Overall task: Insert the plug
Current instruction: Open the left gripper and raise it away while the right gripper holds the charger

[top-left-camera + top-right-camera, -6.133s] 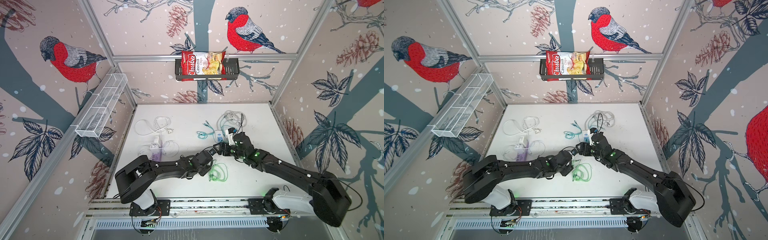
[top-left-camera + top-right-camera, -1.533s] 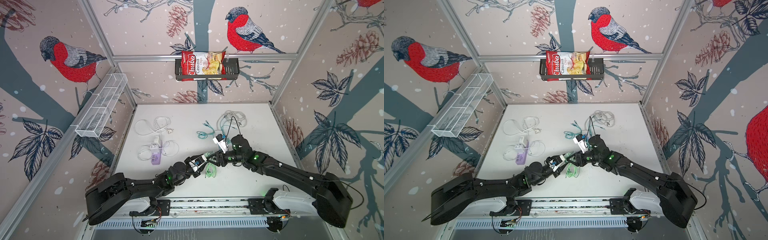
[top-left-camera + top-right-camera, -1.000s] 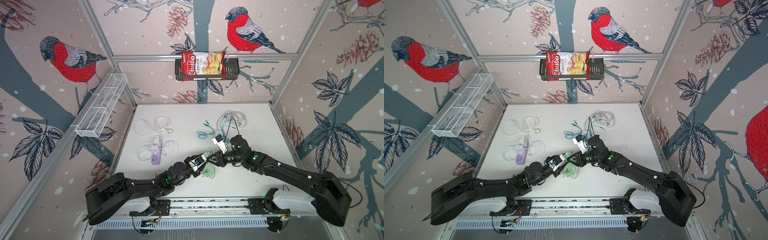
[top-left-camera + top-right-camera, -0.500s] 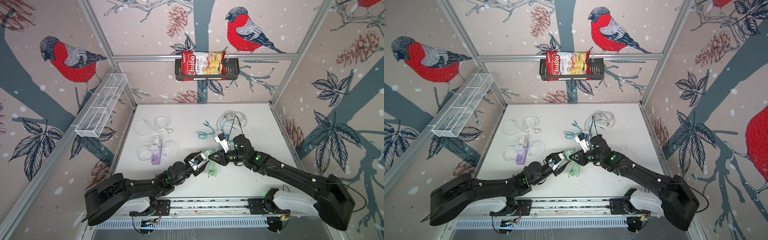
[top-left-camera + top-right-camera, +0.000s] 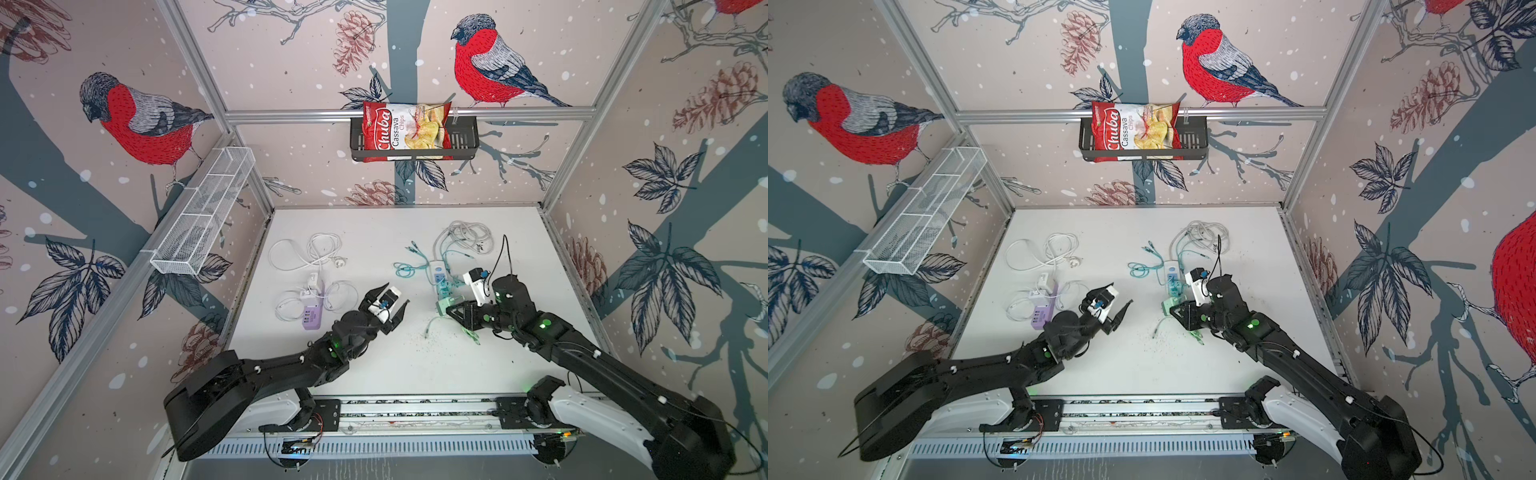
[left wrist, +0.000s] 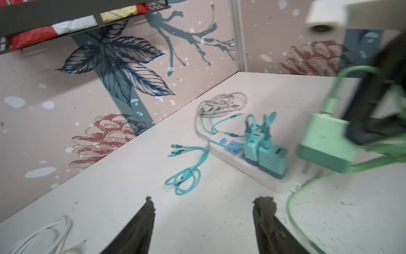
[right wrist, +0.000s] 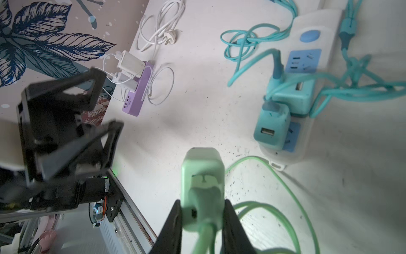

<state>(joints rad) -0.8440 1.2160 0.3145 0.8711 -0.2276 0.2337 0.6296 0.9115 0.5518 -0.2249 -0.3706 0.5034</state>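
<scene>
**On the tabletop: green plug gripped, just short of the strip**

Across the scuffed white table (image 5: 374,232), speckled with dark grit, the white power strip (image 5: 436,266) lay at about 1 o'clock from centre in both top views, with two teal chargers (image 7: 272,123) seated in it. The right gripper (image 7: 202,205) was clamped on the green plug (image 7: 202,171), held just off the strip's 6 o'clock end, its green cable (image 7: 285,182) looping over the surface. The left gripper (image 6: 206,200) hovered near centre, jaws spread and empty. A purple hub (image 5: 311,320) sat at 9 o'clock — white cables (image 5: 307,253) beyond it at 11. Bullfinch wallpaper (image 5: 145,120) lined the walls; a chips bag (image 5: 405,131) filled a black basket (image 5: 465,137) at 12.
</scene>
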